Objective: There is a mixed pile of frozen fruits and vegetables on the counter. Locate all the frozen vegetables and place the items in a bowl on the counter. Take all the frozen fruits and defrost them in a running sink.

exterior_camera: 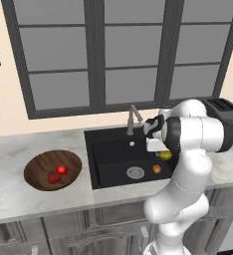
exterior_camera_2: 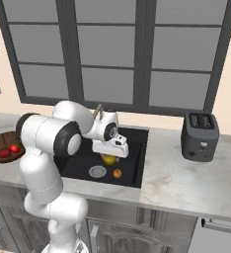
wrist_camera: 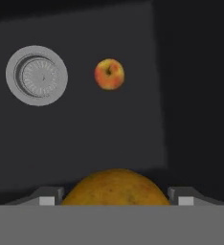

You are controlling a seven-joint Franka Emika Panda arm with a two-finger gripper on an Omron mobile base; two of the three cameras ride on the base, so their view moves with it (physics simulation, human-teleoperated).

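- So our two-finger white gripper [wrist_camera: 115,201] is hanging over the big matte black rectangular sink [exterior_camera: 108,159] with its fingers pinching the small yellow-green round fruit [exterior_camera_2: 109,159] from both sides.
- In the hand view that fruit sits dead centre at 6 o'clock between the tips, so the grip looks even to us.
- The other fruit, the little orange round ball [wrist_camera: 109,74], already lies on the basin floor at about 12 o'clock in the hand view, with the round metal drain [wrist_camera: 36,75] off at 10 o'clock.
- Both small bright red vegetable pieces [exterior_camera: 58,173] are in the wide dark brown wooden bowl [exterior_camera: 39,167] on the pale marble-look counter [exterior_camera: 19,189], at 9 o'clock from the sink in the left base view.
- Doing this step well, we reckon: go lower before letting go, so the ball doesn't bounce or roll.
- Aim for bare floor, apart from the orange ball and off the drain.
- Room-wise, the basin walls box the hand in, and the brushed-metal faucet [exterior_camera: 134,118] stands just behind the wrist, so we'd lift straight up afterwards.
- We can't see any water running, so the tap probably needs attention yet.
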